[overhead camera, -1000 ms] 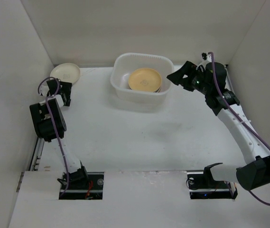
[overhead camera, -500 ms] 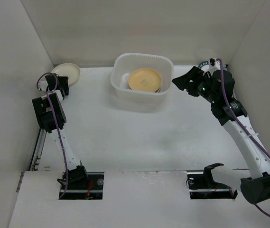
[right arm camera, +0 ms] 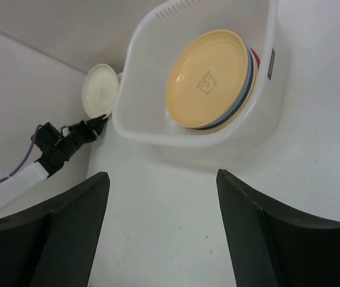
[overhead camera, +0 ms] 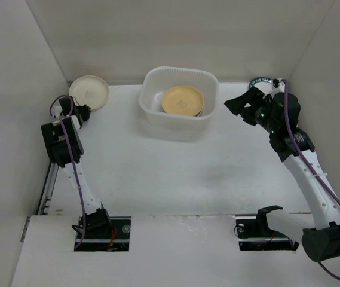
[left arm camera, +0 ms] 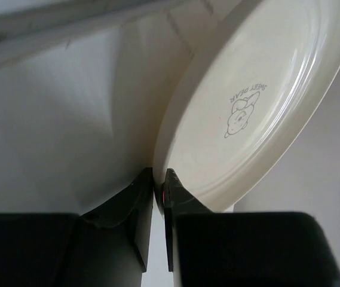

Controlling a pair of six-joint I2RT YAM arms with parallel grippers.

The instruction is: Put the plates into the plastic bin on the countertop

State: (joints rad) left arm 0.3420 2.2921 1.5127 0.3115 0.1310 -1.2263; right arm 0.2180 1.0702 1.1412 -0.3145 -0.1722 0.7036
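Note:
The cream plate (overhead camera: 88,91) is at the back left corner, tilted up off the countertop (overhead camera: 175,173). My left gripper (overhead camera: 79,111) is shut on its near rim. In the left wrist view both fingers pinch that rim (left arm camera: 159,179), and the cream plate (left arm camera: 259,101) shows a small bear print. The plastic bin (overhead camera: 178,124) stands at the back centre and holds a stack of plates with a yellow-orange plate (overhead camera: 181,100) on top. My right gripper (overhead camera: 243,106) hovers open and empty to the right of the bin. The right wrist view shows the gripper (right arm camera: 162,173), the bin (right arm camera: 143,128) and the yellow-orange plate (right arm camera: 208,78).
White walls close in the left, back and right sides. A thin teal-edged arc (overhead camera: 264,79) shows at the back right, mostly hidden behind the right arm. Blue and red plate edges (right arm camera: 252,63) show under the top plate in the bin.
My left gripper has closed on the cream plate's rim, and the plate has tipped up. My right gripper has drawn back to the right, away from the bin, still open.

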